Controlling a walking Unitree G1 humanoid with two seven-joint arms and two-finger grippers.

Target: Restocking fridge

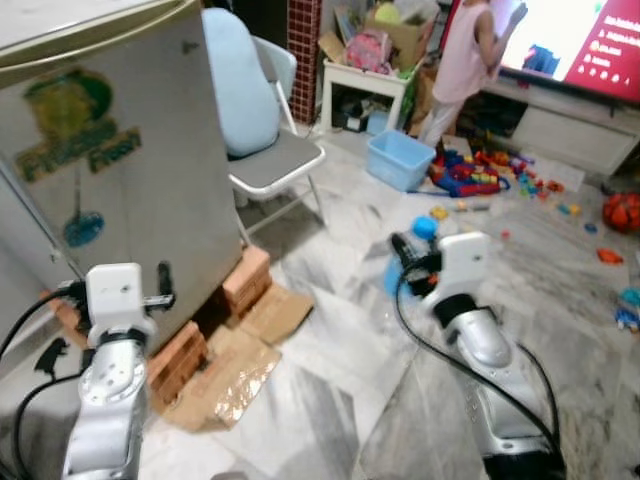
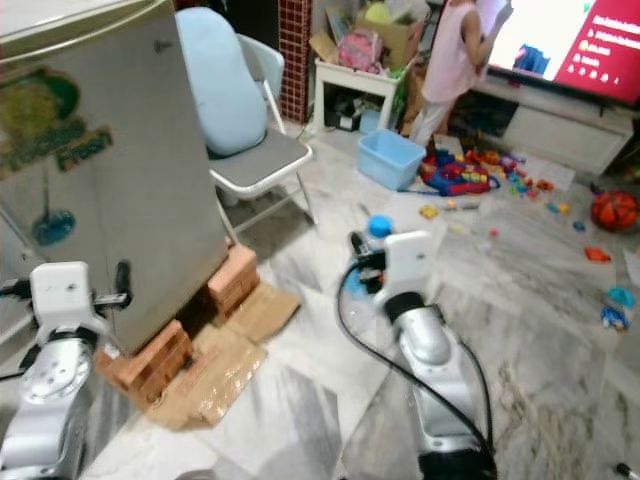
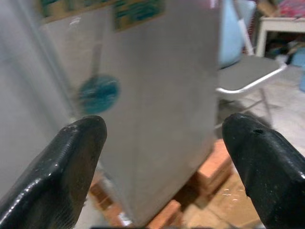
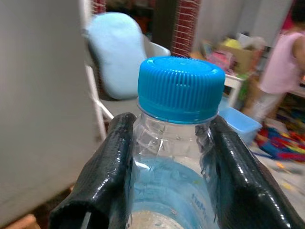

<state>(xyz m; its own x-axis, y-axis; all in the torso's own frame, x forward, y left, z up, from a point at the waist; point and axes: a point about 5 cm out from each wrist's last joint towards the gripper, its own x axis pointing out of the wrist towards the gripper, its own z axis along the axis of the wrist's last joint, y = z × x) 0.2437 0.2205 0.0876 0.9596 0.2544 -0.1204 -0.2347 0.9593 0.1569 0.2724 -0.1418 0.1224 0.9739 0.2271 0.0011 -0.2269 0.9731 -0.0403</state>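
A grey fridge (image 1: 120,180) with green and blue stickers stands at the left, its door closed. My right gripper (image 4: 171,138) is shut on a clear water bottle (image 4: 178,157) with a blue cap (image 1: 424,227), held upright over the marble floor to the right of the fridge. My left gripper (image 3: 164,129) is open and empty, its fingers (image 3: 76,152) spread wide and pointing at the fridge's door from close by. In the left eye view the left wrist (image 1: 115,295) sits just in front of the fridge's lower corner.
The fridge rests on red bricks (image 1: 245,280) with flattened cardboard (image 1: 240,360) beside them. A folding chair (image 1: 275,160) with a pale blue cushion stands behind it. Further back are a blue tub (image 1: 400,158), scattered toys (image 1: 480,175), an orange ball (image 1: 622,212) and a person (image 1: 465,60) by a screen.
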